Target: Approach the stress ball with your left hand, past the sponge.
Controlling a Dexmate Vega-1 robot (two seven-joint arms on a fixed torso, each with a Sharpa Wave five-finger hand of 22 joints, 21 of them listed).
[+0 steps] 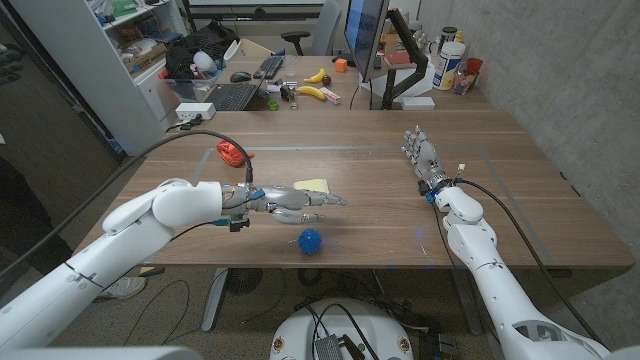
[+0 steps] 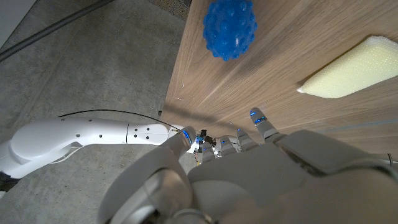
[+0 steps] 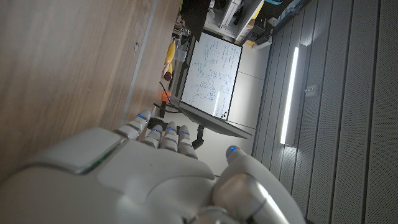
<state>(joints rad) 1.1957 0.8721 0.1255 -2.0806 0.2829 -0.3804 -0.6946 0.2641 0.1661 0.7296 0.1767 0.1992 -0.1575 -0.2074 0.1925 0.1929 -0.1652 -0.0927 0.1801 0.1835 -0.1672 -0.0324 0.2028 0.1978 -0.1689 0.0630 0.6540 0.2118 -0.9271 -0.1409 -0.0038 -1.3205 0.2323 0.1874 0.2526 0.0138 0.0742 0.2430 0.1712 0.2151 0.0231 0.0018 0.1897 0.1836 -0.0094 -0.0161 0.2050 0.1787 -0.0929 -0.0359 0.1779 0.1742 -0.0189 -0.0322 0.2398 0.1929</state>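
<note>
Left hand [image 1: 295, 205] at frame centre, fingers extended and apart, holding nothing, above blue stress ball [image 1: 310, 241]; yellow sponge [image 1: 312, 186] just behind. Right hand [image 1: 422, 155] empty, fingers straight.

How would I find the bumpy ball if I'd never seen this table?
Look at the wooden table, near its front edge. Below the left hand and the pale yellow sponge sits the stress ball, the only round, blue, knobbly thing there.

From the head we looked down on the bench [image 1: 380, 150]; the left wrist camera sat close, showing the stress ball [image 1: 310, 241] near the top of its view.
</note>
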